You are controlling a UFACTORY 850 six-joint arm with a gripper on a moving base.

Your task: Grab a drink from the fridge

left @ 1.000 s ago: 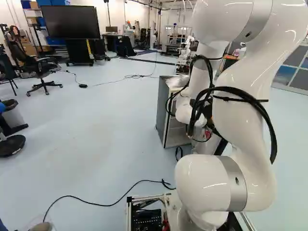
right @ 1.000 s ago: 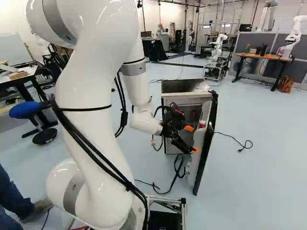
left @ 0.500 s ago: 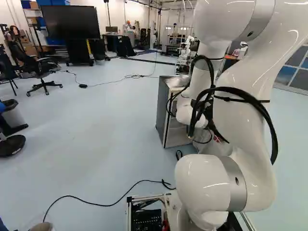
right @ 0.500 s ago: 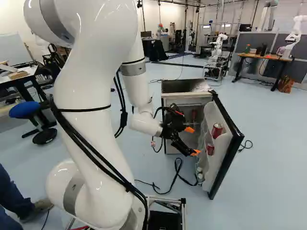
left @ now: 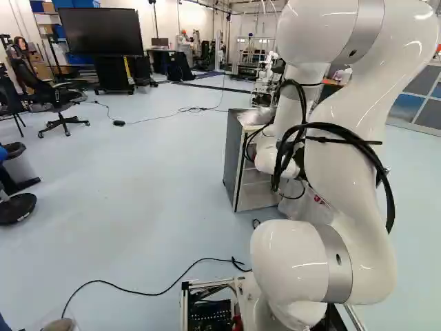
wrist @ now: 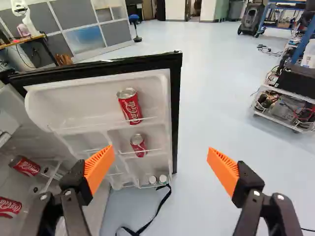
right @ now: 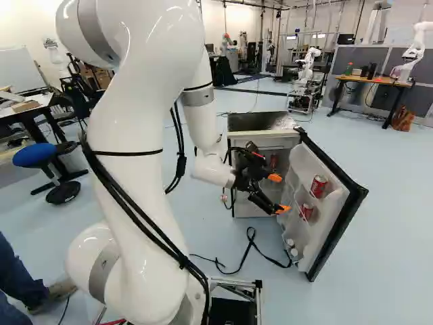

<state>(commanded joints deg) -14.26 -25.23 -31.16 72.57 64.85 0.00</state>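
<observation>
In the right base view the gripper (right: 280, 193) stands before the small fridge (right: 260, 123), by the inner side of its swung-out door (right: 346, 210). The wrist view shows the gripper (wrist: 161, 169) open, nothing between its orange pads. Ahead of it, the door's shelves hold an upper red can (wrist: 130, 106) and a lower red can (wrist: 139, 145); two small white-capped items (wrist: 157, 179) sit at the door's bottom. Inside the fridge lie two more red cans, one higher (wrist: 25, 166) and one lower (wrist: 10, 207). The arm hides much of the fridge in the left base view.
A black cable (right: 252, 252) lies on the floor before the fridge. Beyond the door is a desk (right: 371, 80) with another robot on it. A blue stool (right: 35, 156) stands left of the arm, and a person's leg (right: 24, 274) shows near the base.
The fridge door has swung wider, baring its shelves and cans. My arm has shifted, with the gripper moving a little towards the right of the right base view. The base has not moved.
</observation>
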